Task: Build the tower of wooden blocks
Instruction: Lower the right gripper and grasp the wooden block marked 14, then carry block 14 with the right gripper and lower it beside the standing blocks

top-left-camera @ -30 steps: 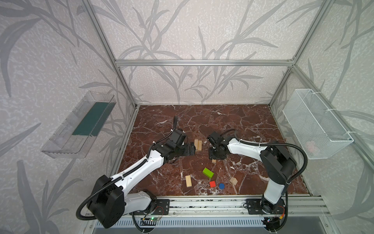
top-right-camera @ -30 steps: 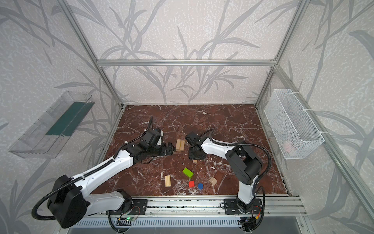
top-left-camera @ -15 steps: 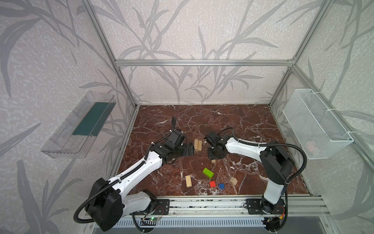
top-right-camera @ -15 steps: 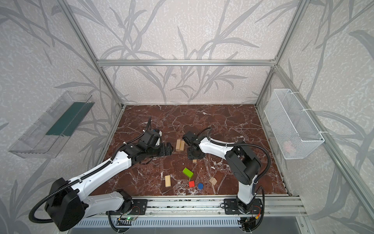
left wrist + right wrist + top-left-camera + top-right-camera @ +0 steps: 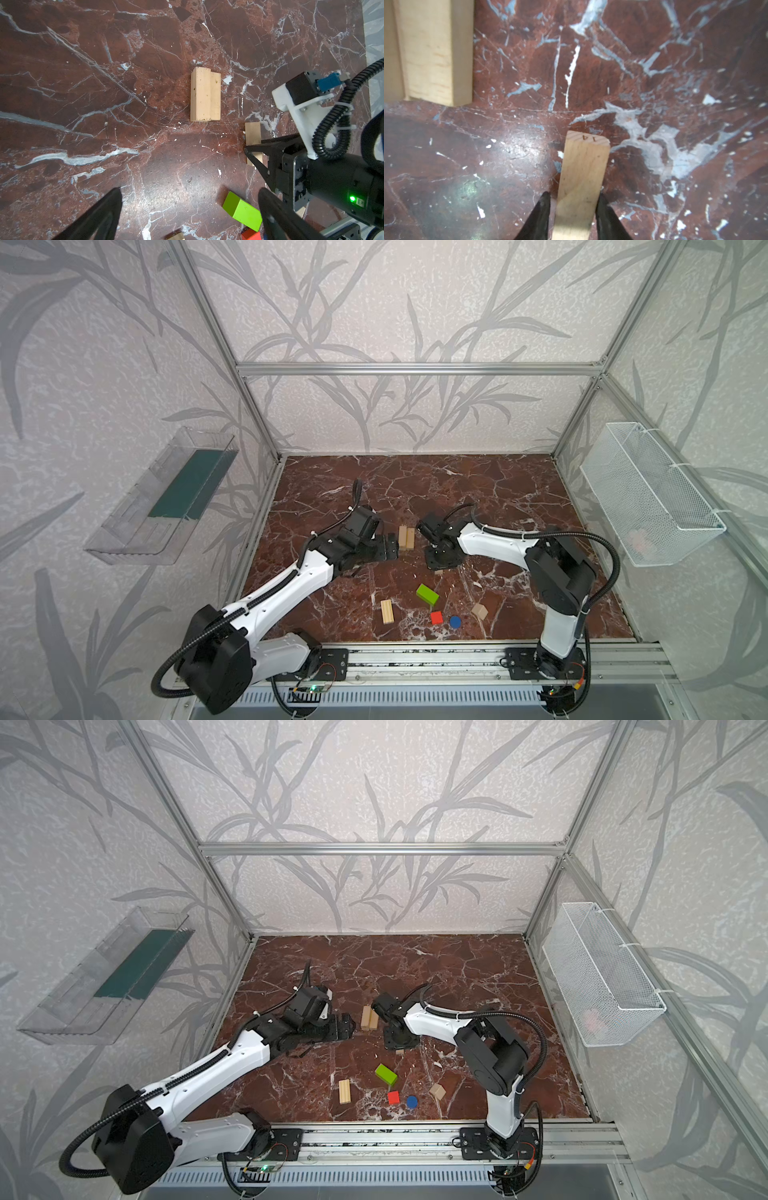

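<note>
**Top views.** The right pincer (image 5: 441, 561) has barely shifted in the last second. It sits low over a plank (image 5: 438, 571), and only a sliver of wood peeks out from under it. The plank lies where it lay. Both top views put it near the two planks (image 5: 369, 1018), at their 4 o'clock. Those two lie flat mid-floor, side by side and touching. The left pincer (image 5: 390, 546) is unmoved, just beside that pair at 8 o'clock. Green brick (image 5: 427, 594), red cube (image 5: 436, 617), blue disc (image 5: 455, 621), peaked piece (image 5: 479, 611) and spare plank (image 5: 386, 612) lie scattered toward 6 o'clock. Nothing is stacked yet.

**Left wrist.** The left pincer (image 5: 187, 207) is spread wide and empty, with the pair ahead of it.

**Right wrist.** The fingers (image 5: 542, 207) have narrowed about the plank (image 5: 583, 176). One is against it, and a crack of floor shows beside the other. Whether it is clamped, I cannot tell. It reads as a pick just starting, with this plank likely bound for the pair.
</note>
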Motion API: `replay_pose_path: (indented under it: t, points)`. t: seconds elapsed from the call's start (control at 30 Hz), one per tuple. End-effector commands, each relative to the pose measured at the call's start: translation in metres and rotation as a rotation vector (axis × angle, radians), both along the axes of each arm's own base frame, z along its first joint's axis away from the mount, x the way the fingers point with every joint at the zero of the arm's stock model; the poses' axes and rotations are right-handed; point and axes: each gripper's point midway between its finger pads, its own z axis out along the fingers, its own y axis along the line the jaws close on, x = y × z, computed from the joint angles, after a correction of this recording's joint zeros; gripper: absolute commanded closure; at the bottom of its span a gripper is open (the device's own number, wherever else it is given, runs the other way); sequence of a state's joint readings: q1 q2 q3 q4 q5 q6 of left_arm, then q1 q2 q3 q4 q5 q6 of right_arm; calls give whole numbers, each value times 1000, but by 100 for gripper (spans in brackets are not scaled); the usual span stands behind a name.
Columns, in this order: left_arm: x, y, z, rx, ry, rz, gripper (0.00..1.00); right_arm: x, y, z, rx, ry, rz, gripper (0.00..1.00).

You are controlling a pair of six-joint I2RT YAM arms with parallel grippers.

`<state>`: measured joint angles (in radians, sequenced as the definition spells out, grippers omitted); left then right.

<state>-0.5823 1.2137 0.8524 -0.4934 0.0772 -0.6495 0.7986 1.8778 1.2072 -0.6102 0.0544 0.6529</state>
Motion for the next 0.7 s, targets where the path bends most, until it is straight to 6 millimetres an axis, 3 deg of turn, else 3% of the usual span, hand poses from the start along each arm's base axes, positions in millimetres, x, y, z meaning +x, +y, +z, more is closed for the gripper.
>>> replay_pose_path:
  t: [0.0,0.33,0.67]
  points:
    - [1,2,-2,7,12,19,0,1,-1,1,-35,-13,38,64]
    - [2,0,-5,4,24,15,0,3,-2,6,-40,-30,46,71]
    - [9,6,2,-32,13,27,1,11,15,35,61,-51,27,72]
